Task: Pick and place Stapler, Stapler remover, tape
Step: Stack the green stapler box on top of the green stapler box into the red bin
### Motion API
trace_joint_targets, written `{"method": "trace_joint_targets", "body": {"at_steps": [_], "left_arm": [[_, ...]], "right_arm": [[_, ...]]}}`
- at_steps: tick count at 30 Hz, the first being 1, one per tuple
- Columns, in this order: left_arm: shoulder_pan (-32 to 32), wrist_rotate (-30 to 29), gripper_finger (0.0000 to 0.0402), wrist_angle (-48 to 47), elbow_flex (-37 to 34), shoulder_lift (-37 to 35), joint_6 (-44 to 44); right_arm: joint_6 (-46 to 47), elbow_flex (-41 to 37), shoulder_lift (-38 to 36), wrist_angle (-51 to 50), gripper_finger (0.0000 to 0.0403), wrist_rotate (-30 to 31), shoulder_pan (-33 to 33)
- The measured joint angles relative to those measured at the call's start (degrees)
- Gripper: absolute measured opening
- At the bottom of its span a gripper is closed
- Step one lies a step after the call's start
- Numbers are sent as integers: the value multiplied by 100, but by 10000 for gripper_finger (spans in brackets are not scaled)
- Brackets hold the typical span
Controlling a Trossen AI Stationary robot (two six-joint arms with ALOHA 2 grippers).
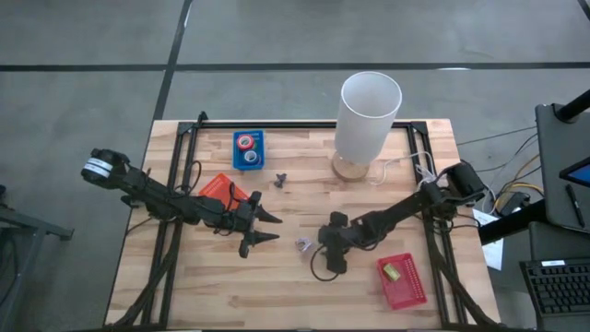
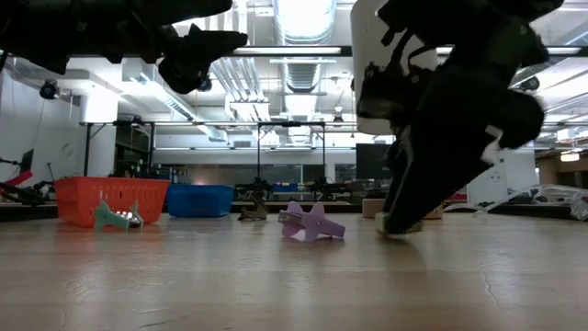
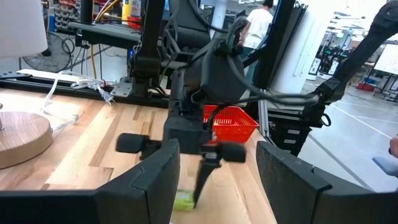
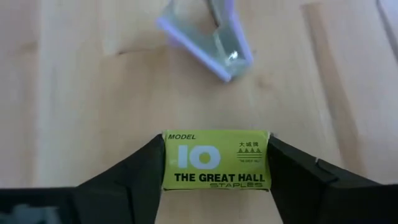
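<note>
Right wrist view: the right gripper (image 4: pixel 216 163) has its two dark fingers pressed against both ends of a yellow-green box of staples (image 4: pixel 216 160) printed "THE GREAT HALL STAPLES", which sits on the wooden table (image 4: pixel 74 81). Just beyond the box lies a lilac staple remover (image 4: pixel 214 37), apart from the fingers. In the high view this gripper (image 1: pixel 330 261) is low at mid-table, with the lilac remover (image 1: pixel 302 244) just beside it and a red basket (image 1: pixel 403 281) holding another yellow-green box nearby. The left gripper (image 1: pixel 263 228) hovers with its fingers spread, holding nothing, near an orange basket (image 1: pixel 218 190). A blue tray (image 1: pixel 248 150) towards the far edge holds two tape rolls (image 1: pixel 246 142). A darker staple remover (image 1: pixel 280 178) lies between that tray and a white lamp (image 1: pixel 367 118).
</note>
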Motion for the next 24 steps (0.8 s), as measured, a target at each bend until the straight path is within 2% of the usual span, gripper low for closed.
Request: {"method": "trace_joint_targets", "body": {"at_steps": [6,13,21,24], "left_arm": [[-1,0,213,0,0,0,0],[1,0,213,3,0,0,0],[1,0,213,1,0,0,0],[1,0,213,2,0,-2,1]], "right_arm": [[520,-2,-463,-656,245,-356,85],[1182,0,-1035,-925,232,-1011,550],[2574,-2,-1787,-1367,243,-1064,1383],[3226,-4,-2017,-1673,243,-809,1803]]}}
